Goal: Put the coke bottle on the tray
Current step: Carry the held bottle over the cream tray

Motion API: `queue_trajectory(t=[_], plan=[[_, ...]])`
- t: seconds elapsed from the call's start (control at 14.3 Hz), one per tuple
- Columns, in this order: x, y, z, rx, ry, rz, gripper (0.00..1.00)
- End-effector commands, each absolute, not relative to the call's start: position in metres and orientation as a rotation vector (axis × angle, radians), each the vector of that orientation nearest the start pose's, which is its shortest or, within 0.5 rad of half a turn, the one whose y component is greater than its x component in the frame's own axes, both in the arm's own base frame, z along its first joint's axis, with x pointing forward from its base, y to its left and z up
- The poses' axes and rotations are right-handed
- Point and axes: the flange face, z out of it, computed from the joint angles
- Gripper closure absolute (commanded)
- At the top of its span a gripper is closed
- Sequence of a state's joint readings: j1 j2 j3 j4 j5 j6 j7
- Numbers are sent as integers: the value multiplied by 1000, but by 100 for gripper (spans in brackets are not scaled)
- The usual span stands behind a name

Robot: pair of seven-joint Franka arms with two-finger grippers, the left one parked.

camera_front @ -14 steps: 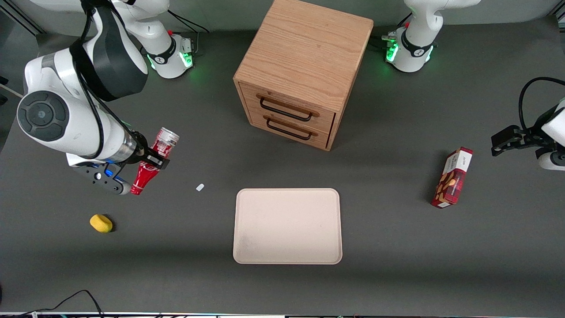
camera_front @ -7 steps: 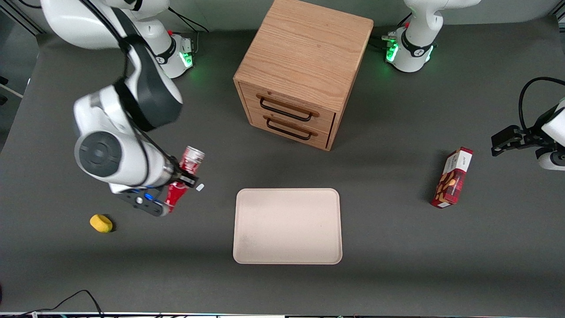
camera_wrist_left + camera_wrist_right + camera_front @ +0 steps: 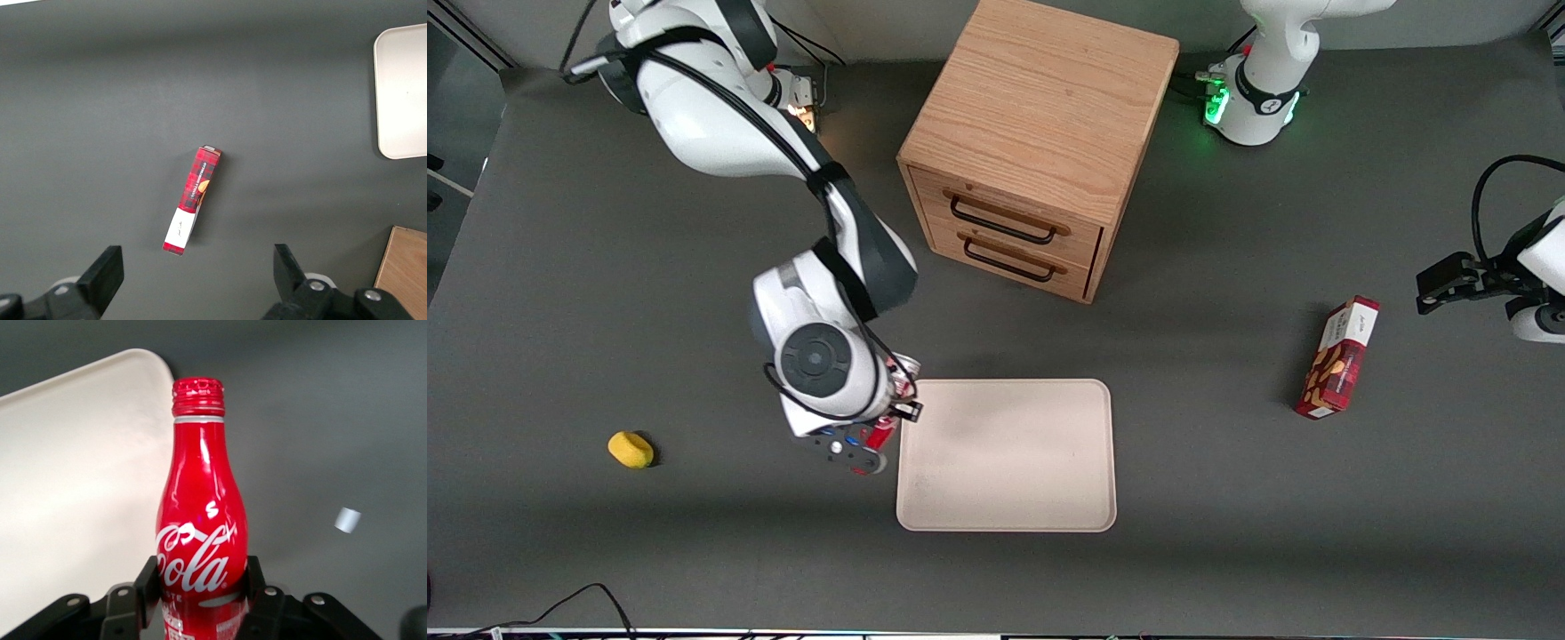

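Note:
The coke bottle (image 3: 201, 527) is red with white script and a red cap, and my gripper (image 3: 198, 577) is shut on its body. In the front view the gripper (image 3: 895, 404) hangs above the table at the edge of the tray (image 3: 1032, 480) toward the working arm's end. Most of the bottle (image 3: 882, 430) is hidden there under the wrist; only red bits show. The tray is cream-beige, flat and bare, and its rounded corner (image 3: 143, 361) lies below the bottle's neck. The same tray (image 3: 400, 100) also shows in the left wrist view.
A wooden two-drawer cabinet (image 3: 1040, 133) stands farther from the front camera than the tray. A red snack box (image 3: 1338, 357) lies toward the parked arm's end. A yellow sponge-like lump (image 3: 631, 449) sits toward the working arm's end. A small white scrap (image 3: 347, 519) lies on the table.
My gripper has carried the bottle sideways from the working arm's end of the table to the tray's edge, and nearer the front camera. Nothing else moved.

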State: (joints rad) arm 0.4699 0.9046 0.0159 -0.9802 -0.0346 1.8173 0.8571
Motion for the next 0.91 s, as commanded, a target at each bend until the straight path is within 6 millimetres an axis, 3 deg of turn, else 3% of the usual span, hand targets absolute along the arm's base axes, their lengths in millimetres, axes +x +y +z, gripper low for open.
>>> queue_trajectory(t=[0.0,0.21,0.42,0.84], plan=[[695,369,287,-3143,430,-36,100],[700,369,264,-3164,209,-68,100],[701,369,226,-3172,21,-72,100],[701,370,200,-3166,-21,-85,100]])
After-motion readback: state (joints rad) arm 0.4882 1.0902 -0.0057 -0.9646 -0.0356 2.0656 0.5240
